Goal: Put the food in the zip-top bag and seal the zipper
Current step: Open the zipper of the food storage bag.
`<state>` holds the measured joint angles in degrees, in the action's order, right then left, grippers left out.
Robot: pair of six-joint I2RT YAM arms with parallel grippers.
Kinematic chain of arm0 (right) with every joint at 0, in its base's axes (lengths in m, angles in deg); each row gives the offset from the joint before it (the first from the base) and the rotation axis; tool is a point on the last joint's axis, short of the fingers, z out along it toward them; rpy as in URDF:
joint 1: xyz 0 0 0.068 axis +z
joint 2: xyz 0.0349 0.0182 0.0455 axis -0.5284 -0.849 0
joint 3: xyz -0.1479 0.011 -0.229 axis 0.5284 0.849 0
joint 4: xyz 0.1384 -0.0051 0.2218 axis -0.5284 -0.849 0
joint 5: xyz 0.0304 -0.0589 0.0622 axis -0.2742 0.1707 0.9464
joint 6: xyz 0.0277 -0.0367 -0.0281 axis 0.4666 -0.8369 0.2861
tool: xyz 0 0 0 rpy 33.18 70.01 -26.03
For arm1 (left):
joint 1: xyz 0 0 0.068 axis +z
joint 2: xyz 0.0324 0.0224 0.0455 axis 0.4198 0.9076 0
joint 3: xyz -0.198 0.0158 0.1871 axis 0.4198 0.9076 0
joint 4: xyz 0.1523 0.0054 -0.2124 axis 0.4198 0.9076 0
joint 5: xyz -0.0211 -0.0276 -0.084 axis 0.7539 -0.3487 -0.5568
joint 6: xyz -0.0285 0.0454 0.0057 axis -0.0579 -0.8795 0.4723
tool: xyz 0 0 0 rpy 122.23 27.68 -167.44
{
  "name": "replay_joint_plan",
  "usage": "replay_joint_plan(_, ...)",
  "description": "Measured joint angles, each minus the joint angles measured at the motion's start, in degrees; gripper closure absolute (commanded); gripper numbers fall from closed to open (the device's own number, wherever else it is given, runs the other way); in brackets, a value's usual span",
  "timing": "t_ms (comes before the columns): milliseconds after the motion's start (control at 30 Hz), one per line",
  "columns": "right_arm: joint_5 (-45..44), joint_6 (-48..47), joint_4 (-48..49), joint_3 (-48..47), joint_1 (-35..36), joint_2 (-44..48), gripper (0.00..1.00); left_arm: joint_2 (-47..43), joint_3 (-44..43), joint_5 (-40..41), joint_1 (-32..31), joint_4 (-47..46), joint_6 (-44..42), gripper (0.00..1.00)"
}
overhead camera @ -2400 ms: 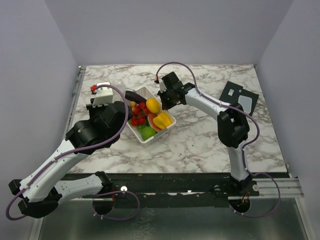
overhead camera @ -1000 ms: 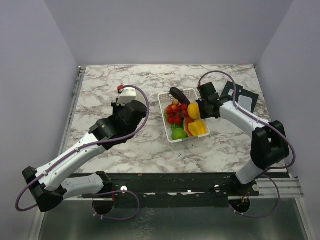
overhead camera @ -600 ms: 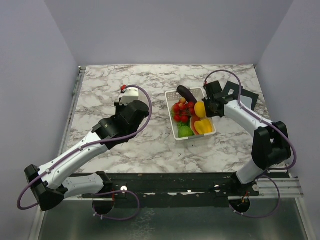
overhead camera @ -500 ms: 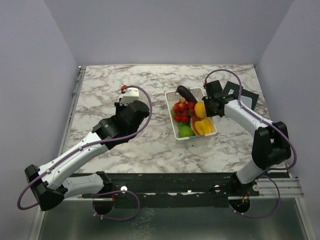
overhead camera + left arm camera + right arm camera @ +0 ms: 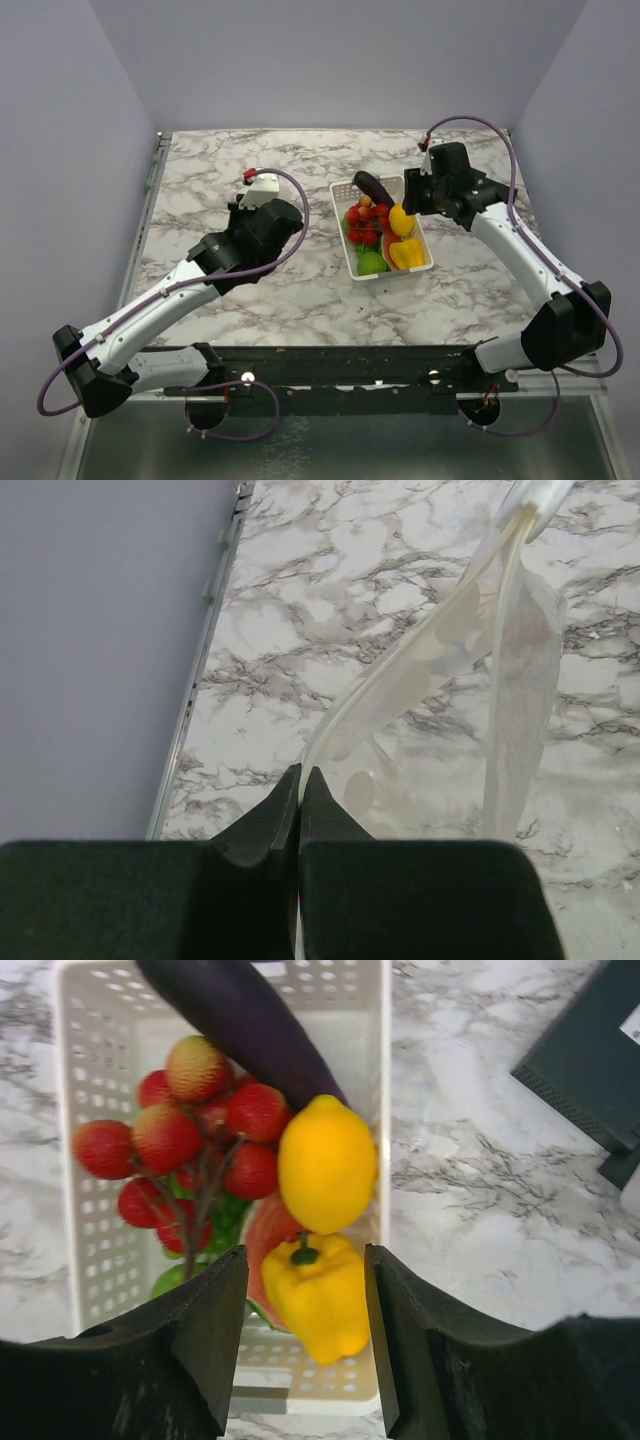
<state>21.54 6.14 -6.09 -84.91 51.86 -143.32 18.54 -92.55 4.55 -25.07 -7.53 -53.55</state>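
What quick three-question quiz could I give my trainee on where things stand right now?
1. True or false: the left hand is shut on the zip-top bag.
2. Where is the food? A) in the bag B) in the white basket C) in the left hand.
3. The right hand hovers over the basket: open or shut?
Key: 1 true; 2 B; 3 open.
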Motion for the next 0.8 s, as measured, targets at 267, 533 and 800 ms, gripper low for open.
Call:
replay_joint_plan(267, 10.4, 5.8, 1.6, 0.3, 6.1, 4.9, 0.43, 5.6, -2.9, 2.4, 0.0, 4.3, 1.0, 1.0)
replay_joint_plan(533, 19.2, 15.8, 11.4, 8.2, 10.9, 10.4, 0.4, 12.0, -3.3, -2.3, 0.0, 5.3, 3.7, 1.0)
replay_joint_plan(800, 23.3, 25.2, 21.8, 16.4, 13.7, 14.6, 0.36, 13.2, -3.3, -8.9, 0.0, 3.3, 5.1, 1.0)
